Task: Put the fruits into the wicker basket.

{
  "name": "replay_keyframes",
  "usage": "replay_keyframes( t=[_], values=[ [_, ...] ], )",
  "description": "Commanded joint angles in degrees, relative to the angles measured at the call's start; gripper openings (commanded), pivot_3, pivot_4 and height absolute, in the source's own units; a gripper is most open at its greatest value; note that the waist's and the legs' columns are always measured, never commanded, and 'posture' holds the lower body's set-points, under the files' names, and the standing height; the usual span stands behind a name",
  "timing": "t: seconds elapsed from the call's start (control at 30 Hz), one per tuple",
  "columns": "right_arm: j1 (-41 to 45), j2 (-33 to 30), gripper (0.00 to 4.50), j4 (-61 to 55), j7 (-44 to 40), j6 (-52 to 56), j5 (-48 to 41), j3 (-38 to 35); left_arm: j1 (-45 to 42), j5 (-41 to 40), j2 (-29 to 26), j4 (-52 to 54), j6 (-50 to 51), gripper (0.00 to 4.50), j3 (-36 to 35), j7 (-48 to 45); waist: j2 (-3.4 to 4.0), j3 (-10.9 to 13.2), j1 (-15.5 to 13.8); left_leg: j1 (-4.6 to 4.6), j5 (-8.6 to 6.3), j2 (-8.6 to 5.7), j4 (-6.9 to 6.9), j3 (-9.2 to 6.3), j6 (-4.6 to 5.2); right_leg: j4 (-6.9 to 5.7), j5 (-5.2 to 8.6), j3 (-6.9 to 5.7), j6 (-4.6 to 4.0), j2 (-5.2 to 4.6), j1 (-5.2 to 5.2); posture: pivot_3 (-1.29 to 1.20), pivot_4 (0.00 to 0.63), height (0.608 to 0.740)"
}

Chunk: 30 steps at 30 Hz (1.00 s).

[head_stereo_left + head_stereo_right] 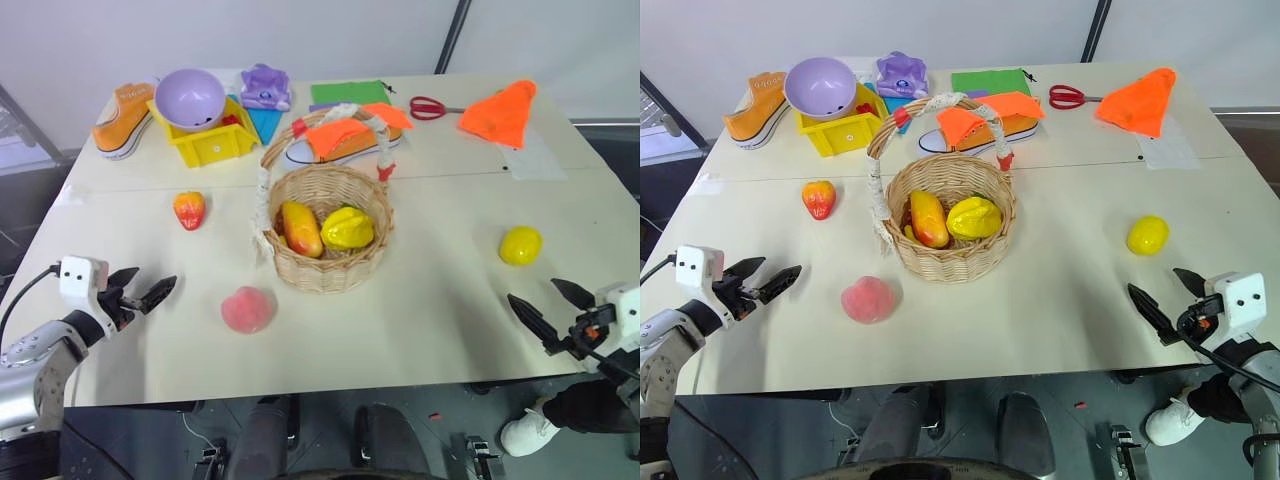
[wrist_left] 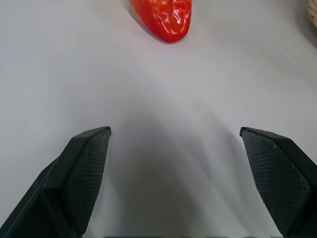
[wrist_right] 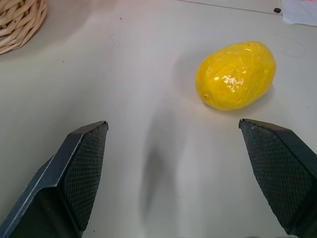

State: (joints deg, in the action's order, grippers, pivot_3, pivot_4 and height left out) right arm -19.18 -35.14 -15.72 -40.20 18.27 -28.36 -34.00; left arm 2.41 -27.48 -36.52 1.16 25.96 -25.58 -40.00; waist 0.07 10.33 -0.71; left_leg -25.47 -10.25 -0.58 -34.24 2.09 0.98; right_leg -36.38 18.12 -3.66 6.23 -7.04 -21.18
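The wicker basket is sitting near the middle of the bench, holding the mango and the yellow star-shaped fruit side by side. At the far left corner a yellow plastic bin is carrying a tilted lilac bowl.

Both sets of jaws are standing wide and holding nothing — the left gripper is hovering over the near left edge, the right gripper at the near right edge. The strawberry is lying left of the basket, the peach toward the near edge, the lemon toward the right edge.

Along the far edge are lying 2 shoes, orange cloth pieces, green paper and red scissors — a pale wall is rising behind.
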Motion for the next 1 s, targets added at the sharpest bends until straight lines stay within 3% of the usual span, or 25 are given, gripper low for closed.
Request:
replay_keyframes(
  t=[0.03, 0.4, 0.63, 0.8, 1.0],
  values=[
    [-0.42, 0.08, 4.42, -2.36, 0.30, -0.31, -0.58, -0.47, 0.02, -0.12, -1.41, 1.83, -0.62, 4.50, -0.64, -0.62, 0.00, -0.01, 0.00, 0.01, 0.00, 0.00, 0.00, 0.00, 0.00, 0.00, 0.00, 0.00, 0.00, 0.00, 0.01, 0.00, 0.150, 0.740],
    [-1.60, -3.08, 4.42, -10.52, -2.08, 4.89, -4.06, -0.64, -6.42, -0.84, -1.35, -1.27, 0.06, 4.50, -0.16, 0.79, -0.05, -0.05, -0.03, 0.05, 0.01, 0.00, -0.03, 0.01, 0.01, -0.02, -0.04, 0.00, 0.04, 0.02, 0.14, 0.00, 0.150, 0.740],
    [-2.81, -10.65, 4.42, -26.26, -4.26, 15.04, -15.03, -2.65, -17.36, 2.67, -2.23, -5.81, 1.40, 4.50, 4.40, 3.67, -0.19, -0.13, -0.08, 0.07, 0.02, 0.04, -0.15, 0.02, 0.03, -0.09, -0.11, 0.00, 0.18, 0.10, 0.38, 0.00, 0.150, 0.740],
    [3.65, -16.54, 4.42, -34.13, -2.22, 19.73, -23.01, 0.91, -25.12, 6.01, -0.99, -10.35, 2.19, 4.50, 9.44, 5.71, -0.24, -0.10, -0.06, 0.05, 0.01, 0.15, -0.40, 0.01, 0.04, -0.09, -0.20, -0.01, 0.18, 0.21, 0.45, 0.00, 0.150, 0.740],
    [19.01, -20.81, 4.42, -37.74, 3.15, 21.93, -26.39, 12.01, -33.48, 12.14, 1.63, -16.98, 2.54, 4.50, 14.66, 11.86, -0.46, -0.08, -0.06, -0.04, -0.07, 0.20, -0.75, 0.01, 0.16, -0.08, -0.25, -0.01, 0.13, 0.21, 0.47, 0.00, 0.150, 0.740]
  ],
)
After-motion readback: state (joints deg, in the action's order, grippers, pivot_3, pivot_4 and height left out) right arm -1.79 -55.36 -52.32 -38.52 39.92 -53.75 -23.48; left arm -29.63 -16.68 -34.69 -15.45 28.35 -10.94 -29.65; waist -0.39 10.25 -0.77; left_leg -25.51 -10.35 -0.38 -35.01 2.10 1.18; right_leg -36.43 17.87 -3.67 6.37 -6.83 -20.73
